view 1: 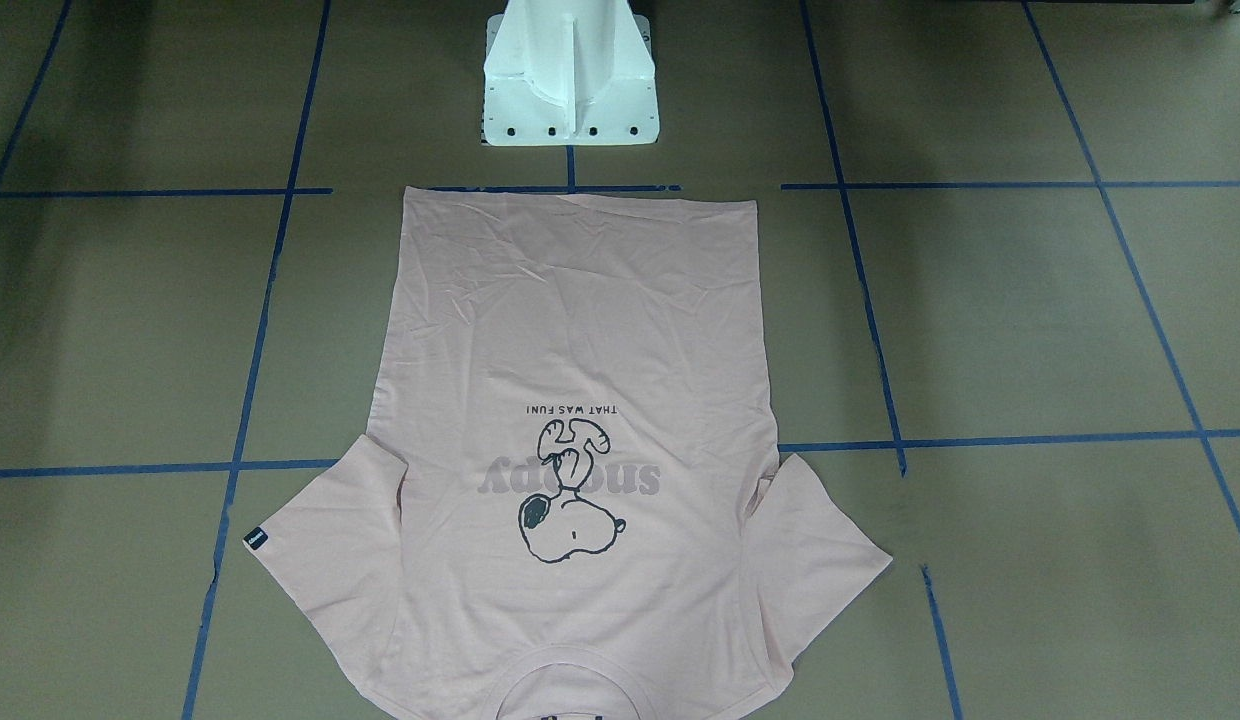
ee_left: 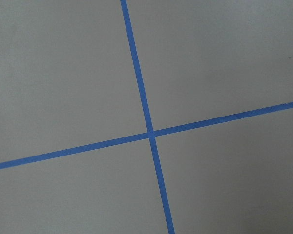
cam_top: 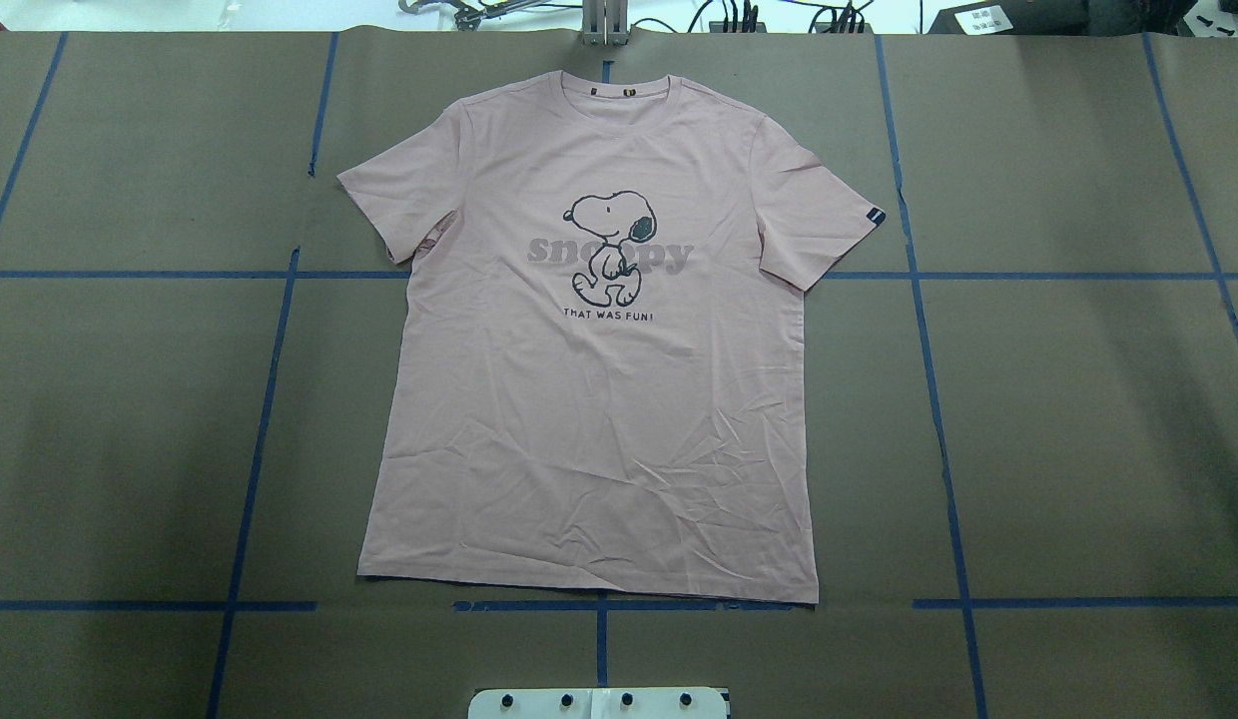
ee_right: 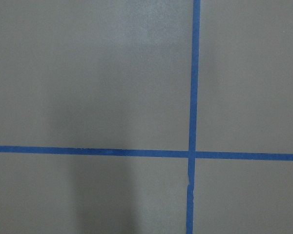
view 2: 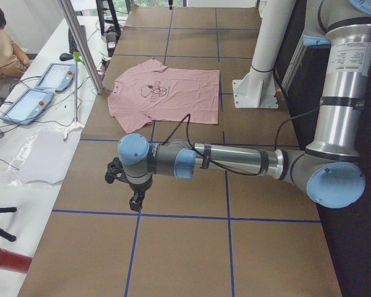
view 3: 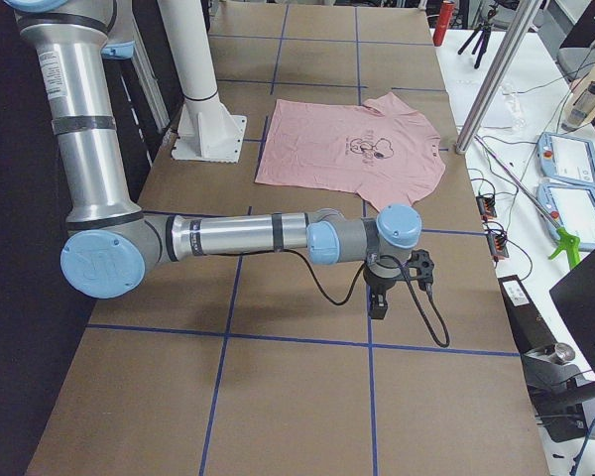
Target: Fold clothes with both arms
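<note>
Left fingers, right fingers, both empty, open or closed cannot be told, creased pale pink T-shirt flat, printed side up

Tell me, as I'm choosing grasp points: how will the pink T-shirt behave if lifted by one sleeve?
Probably floppy: the T-shirt lies flat with fine creases, so it would likely sag and drape from the sleeve. It looks thin, so likely light. Pushed, it may bunch on the table rather than slide whole.

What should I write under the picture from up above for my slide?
Pink Snoopy T-shirt lying flat, print up, on the brown table with blue tape lines, not yet folded.
</note>
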`<state>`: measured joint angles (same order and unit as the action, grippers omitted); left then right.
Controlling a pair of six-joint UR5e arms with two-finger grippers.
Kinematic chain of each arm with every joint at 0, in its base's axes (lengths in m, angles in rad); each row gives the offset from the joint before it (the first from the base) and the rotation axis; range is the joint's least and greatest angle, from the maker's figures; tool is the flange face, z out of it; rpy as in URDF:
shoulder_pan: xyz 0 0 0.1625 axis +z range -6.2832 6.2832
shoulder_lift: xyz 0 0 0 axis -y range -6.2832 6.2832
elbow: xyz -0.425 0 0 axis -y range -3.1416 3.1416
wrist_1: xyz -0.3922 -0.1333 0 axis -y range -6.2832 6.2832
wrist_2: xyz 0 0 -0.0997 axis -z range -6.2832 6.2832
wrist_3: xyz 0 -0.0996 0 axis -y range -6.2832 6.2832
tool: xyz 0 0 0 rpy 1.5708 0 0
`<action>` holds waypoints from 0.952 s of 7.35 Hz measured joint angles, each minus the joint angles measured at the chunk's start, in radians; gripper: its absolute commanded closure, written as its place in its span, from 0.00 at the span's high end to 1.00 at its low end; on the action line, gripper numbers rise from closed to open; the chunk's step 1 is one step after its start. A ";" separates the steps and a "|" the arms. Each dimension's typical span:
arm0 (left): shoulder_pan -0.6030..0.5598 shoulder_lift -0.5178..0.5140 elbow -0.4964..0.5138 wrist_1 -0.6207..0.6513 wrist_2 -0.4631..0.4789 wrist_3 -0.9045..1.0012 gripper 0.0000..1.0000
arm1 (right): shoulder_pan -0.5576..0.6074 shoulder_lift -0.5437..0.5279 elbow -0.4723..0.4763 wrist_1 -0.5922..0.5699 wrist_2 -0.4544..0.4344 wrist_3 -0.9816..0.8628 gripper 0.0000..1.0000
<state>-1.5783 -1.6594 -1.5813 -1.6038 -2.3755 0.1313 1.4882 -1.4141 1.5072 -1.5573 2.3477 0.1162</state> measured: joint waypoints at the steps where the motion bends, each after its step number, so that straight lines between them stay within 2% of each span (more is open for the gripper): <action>1: 0.000 -0.003 -0.016 0.005 -0.001 0.000 1.00 | 0.001 -0.001 0.000 -0.002 0.000 -0.005 1.00; 5: 0.002 0.023 -0.099 0.018 -0.006 -0.009 1.00 | -0.001 -0.010 0.004 0.011 0.025 0.006 1.00; 7: 0.003 0.033 -0.109 0.012 -0.012 -0.011 1.00 | -0.053 0.012 0.014 0.054 0.094 0.041 1.00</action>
<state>-1.5752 -1.6261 -1.6900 -1.5921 -2.3878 0.1204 1.4350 -1.4024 1.5213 -1.5028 2.4413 0.1576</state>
